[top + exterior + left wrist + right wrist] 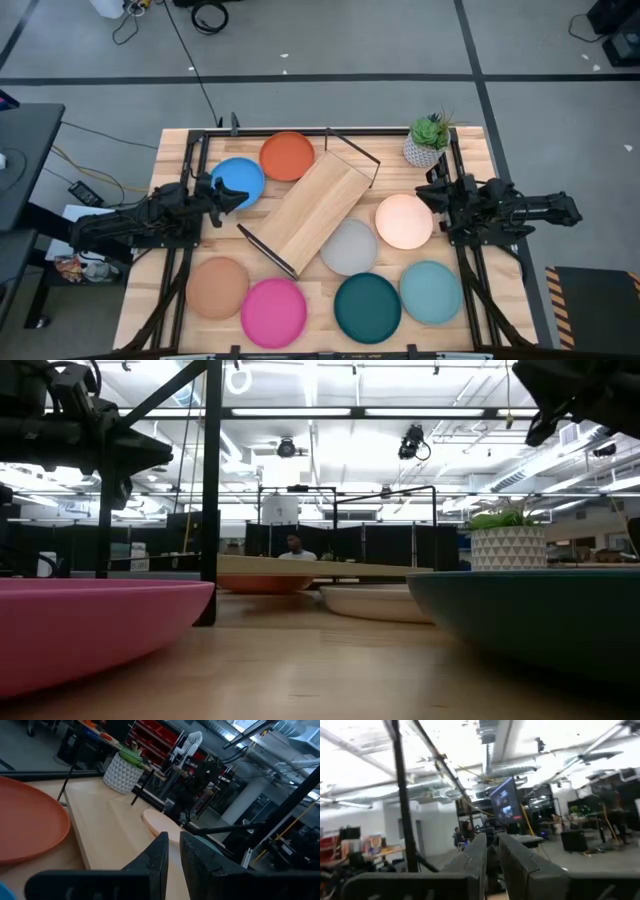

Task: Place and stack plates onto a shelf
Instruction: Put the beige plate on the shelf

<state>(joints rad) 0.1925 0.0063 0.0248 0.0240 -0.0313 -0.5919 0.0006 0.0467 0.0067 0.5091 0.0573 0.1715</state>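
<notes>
The pale wooden shelf (312, 212) lies slantwise mid-table on its black wire end frames. Around it eight plates rest flat on the table: blue (238, 182), orange (287, 156), cream (404, 221), pale grey (349, 247), tan (217, 287), pink (273, 312), dark teal (367, 307), light teal (431, 291). My left gripper (232, 196) hovers shut over the blue plate's right rim, pointing toward the shelf (110, 830). My right gripper (432, 192) hovers shut just beyond the cream plate's far right rim. Both arms are raised above the table in the low view.
A potted plant (427, 143) in a white pot stands at the far right corner, close to my right gripper. Black frame rails run along the table's left and right sides. A person (294, 546) sits in the room beyond the table. Bare wood shows in the middle of the near edge.
</notes>
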